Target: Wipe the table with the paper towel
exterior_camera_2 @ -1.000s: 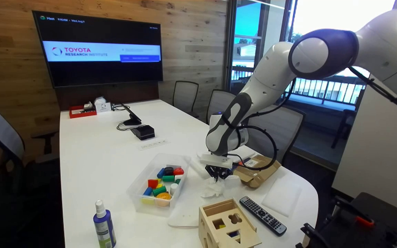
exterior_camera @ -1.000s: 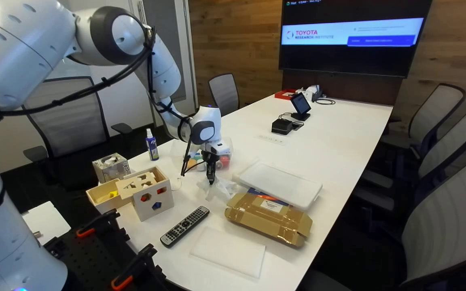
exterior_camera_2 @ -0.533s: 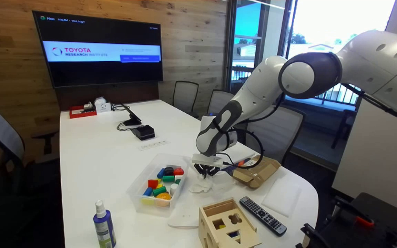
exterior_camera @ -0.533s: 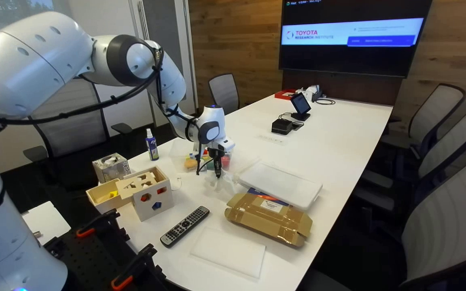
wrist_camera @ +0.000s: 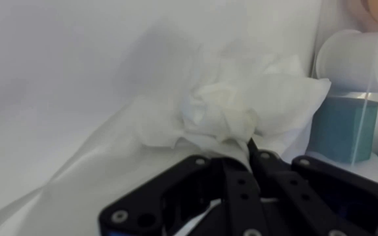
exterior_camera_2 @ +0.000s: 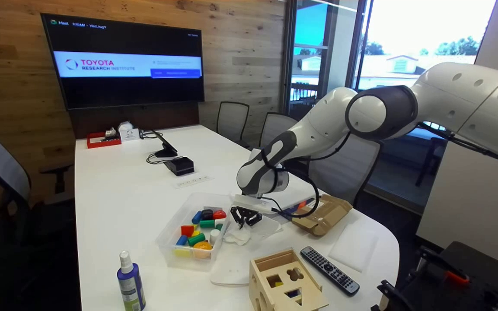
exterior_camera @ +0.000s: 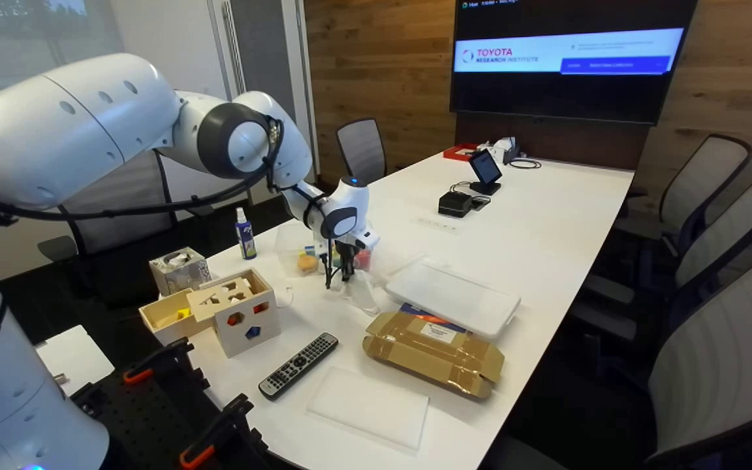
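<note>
In the wrist view the gripper point(wrist_camera: 247, 151), lower right of centre, clenches the crumpled paper towel point(wrist_camera: 220, 111) mid-frame between its fingers. In an exterior view the white table point(exterior_camera: 532, 225) runs from lower centre towards upper right.

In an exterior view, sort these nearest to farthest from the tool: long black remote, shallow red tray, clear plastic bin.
1. Clear plastic bin, right beside the tool.
2. Long black remote, picture's lower right.
3. Shallow red tray, far back, left.

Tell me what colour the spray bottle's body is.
The spray bottle's body is blue-purple; it shows best in an exterior view.
</note>
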Controlling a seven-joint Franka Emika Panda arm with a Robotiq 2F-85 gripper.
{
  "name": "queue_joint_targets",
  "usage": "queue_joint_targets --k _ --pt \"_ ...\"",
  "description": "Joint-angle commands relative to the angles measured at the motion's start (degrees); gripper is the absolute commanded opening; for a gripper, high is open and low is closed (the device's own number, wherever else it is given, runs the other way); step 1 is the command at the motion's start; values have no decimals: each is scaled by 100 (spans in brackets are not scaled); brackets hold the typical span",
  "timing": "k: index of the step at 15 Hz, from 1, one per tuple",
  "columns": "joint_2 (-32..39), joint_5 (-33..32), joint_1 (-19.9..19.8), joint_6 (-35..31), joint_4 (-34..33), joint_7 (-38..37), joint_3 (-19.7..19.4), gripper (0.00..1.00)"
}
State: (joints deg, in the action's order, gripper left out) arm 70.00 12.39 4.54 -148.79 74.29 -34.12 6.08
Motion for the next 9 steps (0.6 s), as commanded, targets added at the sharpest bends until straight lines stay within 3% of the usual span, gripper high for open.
queue_joint_targets --k 1,9 --pt "-59 504 -181 306 48 274 168 1" --pt "-878 877 229 233 1284 -1055 -459 1"
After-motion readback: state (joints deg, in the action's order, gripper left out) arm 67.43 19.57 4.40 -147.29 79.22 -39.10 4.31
